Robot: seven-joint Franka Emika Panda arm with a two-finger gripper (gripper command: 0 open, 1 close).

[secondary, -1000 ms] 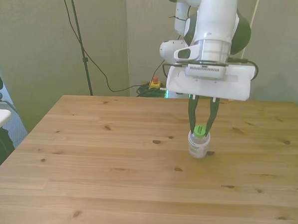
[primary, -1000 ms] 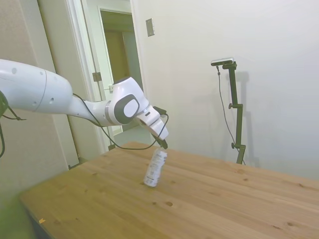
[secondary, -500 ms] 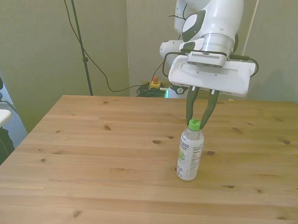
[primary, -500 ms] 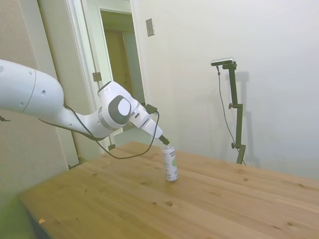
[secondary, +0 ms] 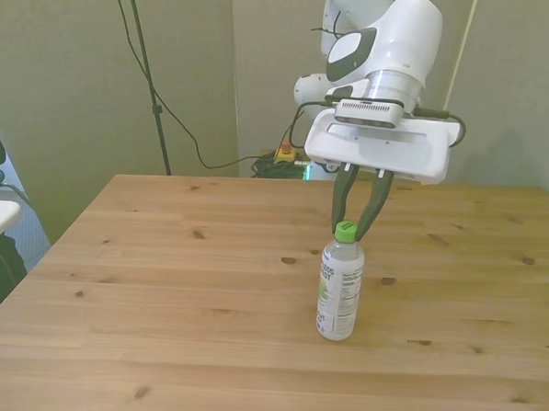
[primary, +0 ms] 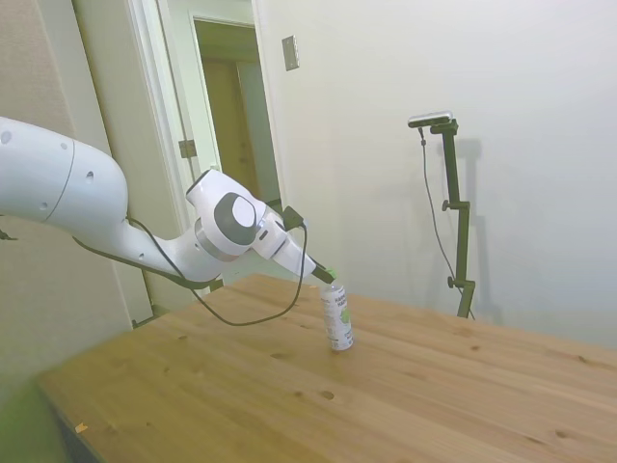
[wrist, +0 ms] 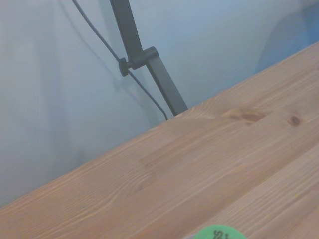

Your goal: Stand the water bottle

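White arm [primary: 77, 207], grey joint discs, black cable, dark-fingered tool [secondary: 353, 230].

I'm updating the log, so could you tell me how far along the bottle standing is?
Nearly done: the bottle stands upright on the table. In hand: the end effector grips its green cap. Left: let go and pull away.

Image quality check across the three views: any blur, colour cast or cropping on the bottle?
Side view: soft, greenish cast at lower left, water bottle label unreadable. Front view: sharpest, even light, print visible but too small to read. Wrist view: bluish wall, only the green cap edge in frame, cropped.
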